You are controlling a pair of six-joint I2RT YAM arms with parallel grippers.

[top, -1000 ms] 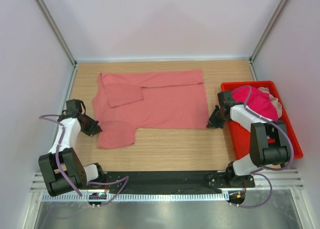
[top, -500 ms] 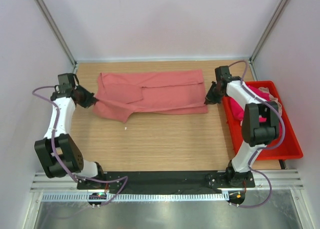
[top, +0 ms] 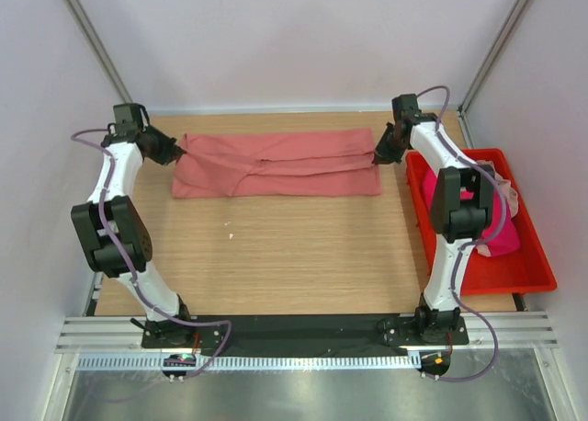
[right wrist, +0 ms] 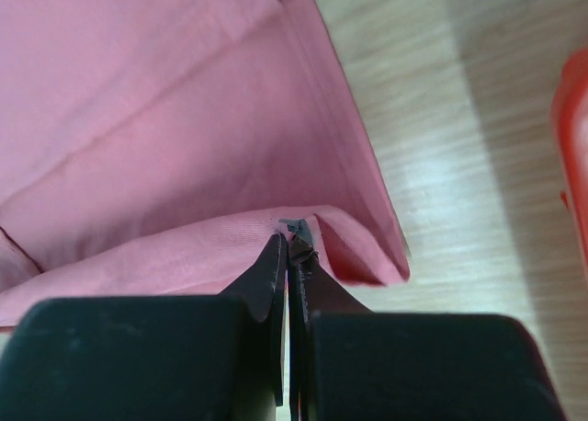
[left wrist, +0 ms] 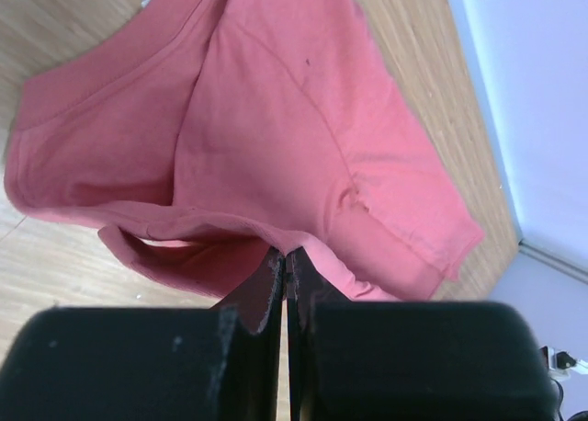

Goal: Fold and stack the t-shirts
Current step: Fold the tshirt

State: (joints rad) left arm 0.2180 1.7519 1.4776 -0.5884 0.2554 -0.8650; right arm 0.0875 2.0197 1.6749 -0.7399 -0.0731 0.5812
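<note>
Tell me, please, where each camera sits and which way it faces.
Top: above and behind the bases, looking down at the table; both arms, the shirt and bin show.
Left wrist: on its arm, looking along the left gripper, shut on the shirt's edge.
Right wrist: likewise, the right gripper pinching the other end.
Shared: all three show the shirt.

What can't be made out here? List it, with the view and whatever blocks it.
- Top external: how many t-shirts lie in the red bin. The right arm covers part of the pile.
- Right wrist: the bin shows only as a sliver, cut off by the right edge.
- Left wrist: the salmon t-shirt beneath the left end effector, hidden by its black body.
</note>
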